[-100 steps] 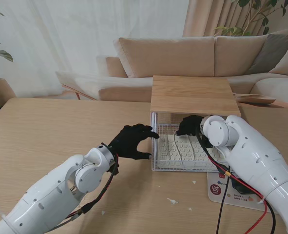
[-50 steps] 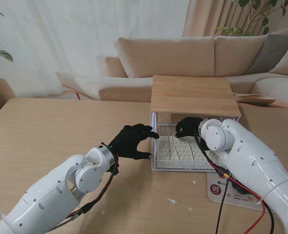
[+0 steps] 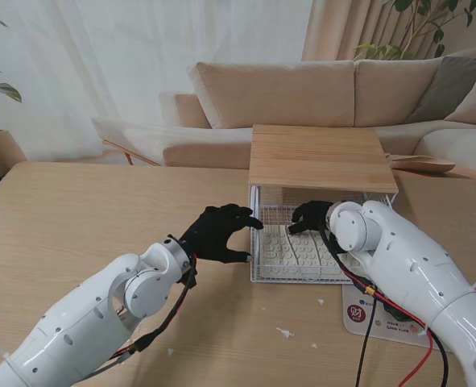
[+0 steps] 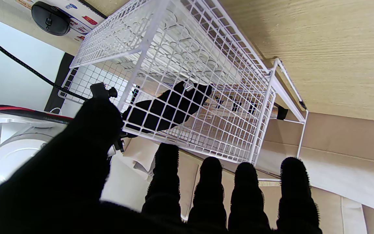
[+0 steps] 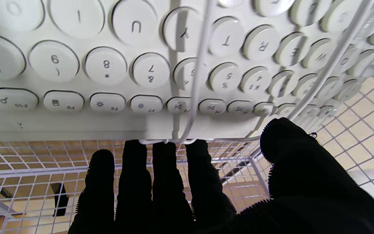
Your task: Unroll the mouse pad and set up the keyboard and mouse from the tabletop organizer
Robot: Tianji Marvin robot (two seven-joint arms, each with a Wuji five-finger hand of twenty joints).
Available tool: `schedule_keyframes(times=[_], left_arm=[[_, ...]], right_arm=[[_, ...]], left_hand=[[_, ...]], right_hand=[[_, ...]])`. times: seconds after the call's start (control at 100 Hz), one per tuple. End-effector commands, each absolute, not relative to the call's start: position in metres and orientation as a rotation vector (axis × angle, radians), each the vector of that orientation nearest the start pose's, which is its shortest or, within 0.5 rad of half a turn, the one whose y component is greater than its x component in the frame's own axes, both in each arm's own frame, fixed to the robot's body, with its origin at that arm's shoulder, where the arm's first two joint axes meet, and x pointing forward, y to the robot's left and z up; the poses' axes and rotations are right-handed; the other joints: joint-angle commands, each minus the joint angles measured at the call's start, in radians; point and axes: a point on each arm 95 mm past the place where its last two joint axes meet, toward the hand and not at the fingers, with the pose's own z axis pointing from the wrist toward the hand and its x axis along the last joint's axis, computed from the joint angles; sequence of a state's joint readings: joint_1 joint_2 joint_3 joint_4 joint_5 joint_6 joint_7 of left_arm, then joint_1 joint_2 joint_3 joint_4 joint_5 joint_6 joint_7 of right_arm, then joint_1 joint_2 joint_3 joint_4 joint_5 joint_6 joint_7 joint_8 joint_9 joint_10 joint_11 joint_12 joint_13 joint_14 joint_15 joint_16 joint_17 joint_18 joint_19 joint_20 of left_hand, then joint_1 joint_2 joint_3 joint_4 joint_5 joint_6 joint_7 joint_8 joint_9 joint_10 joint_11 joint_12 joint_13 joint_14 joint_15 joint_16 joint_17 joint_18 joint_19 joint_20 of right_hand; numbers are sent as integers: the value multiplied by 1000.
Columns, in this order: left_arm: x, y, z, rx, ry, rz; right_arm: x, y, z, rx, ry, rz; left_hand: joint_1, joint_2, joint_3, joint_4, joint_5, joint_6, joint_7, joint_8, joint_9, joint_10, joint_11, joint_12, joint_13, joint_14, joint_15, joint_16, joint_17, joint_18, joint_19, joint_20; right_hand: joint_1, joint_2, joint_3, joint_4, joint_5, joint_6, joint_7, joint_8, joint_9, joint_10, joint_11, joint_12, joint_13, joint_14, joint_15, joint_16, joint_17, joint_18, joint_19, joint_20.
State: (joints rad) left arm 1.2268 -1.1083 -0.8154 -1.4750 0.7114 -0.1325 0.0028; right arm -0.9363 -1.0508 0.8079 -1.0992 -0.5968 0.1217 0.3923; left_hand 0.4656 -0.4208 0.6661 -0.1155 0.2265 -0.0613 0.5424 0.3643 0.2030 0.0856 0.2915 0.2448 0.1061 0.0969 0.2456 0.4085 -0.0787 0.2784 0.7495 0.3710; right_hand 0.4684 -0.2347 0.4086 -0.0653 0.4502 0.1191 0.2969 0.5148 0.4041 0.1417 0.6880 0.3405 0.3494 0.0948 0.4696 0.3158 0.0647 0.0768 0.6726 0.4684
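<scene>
Keyboard (image 3: 302,248) lies in wire organizer (image 3: 258,242) basket, centre-right of stand frame, under wooden top. Right hand (image 3: 308,216) inside basket, fingers at keyboard's far edge beside cable (image 5: 197,81); grasp not closed, so spread. Left hand (image 3: 215,234) spread, bracing organizer's side. Risk: cable snagging mesh, or keyboard jamming against basket front if pulled askew.

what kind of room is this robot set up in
Most likely a living room at home: a beige sofa behind the wooden table, sheer curtains and a houseplant in the corner.
</scene>
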Motion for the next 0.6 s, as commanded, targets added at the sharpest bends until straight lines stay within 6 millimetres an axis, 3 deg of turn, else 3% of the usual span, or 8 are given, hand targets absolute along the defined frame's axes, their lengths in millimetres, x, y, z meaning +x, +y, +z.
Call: schedule_keyframes(times=[0.0,0.33,0.59], left_arm=[[430,-114,-313,-1143,1784,-1810],[431,-115,-314,-1148,1797,-1794],[431,-115,-314,-1141,1801,-1790]], right_arm=[[528,-24,-325,1649,1802,1069],[529,-25,-317,1675,1830,1072],[530,-25,-309,1692,1815,1113]], left_hand=[[2,33,9,36,104,41,153,55,7,-35,10,9,-12,-24,6,-4,-2,-4,-35,-16],[1,38,4,36,121,49,158,58,7,-35,15,12,-12,-27,8,-5,-1,-4,-39,-17],[1,40,-1,37,122,49,155,58,7,-35,12,10,-12,-27,6,-6,-3,-1,-56,-24]], right_hand=[[-29,36,-30,-1,68,33,39,9,45,27,6,6,84,49,89,44,16,26,-19,32],[3,24,-46,6,117,29,52,14,164,33,110,64,196,96,222,105,76,55,-5,81],[11,3,-7,4,148,33,66,11,195,35,199,176,273,122,339,157,131,95,136,141]])
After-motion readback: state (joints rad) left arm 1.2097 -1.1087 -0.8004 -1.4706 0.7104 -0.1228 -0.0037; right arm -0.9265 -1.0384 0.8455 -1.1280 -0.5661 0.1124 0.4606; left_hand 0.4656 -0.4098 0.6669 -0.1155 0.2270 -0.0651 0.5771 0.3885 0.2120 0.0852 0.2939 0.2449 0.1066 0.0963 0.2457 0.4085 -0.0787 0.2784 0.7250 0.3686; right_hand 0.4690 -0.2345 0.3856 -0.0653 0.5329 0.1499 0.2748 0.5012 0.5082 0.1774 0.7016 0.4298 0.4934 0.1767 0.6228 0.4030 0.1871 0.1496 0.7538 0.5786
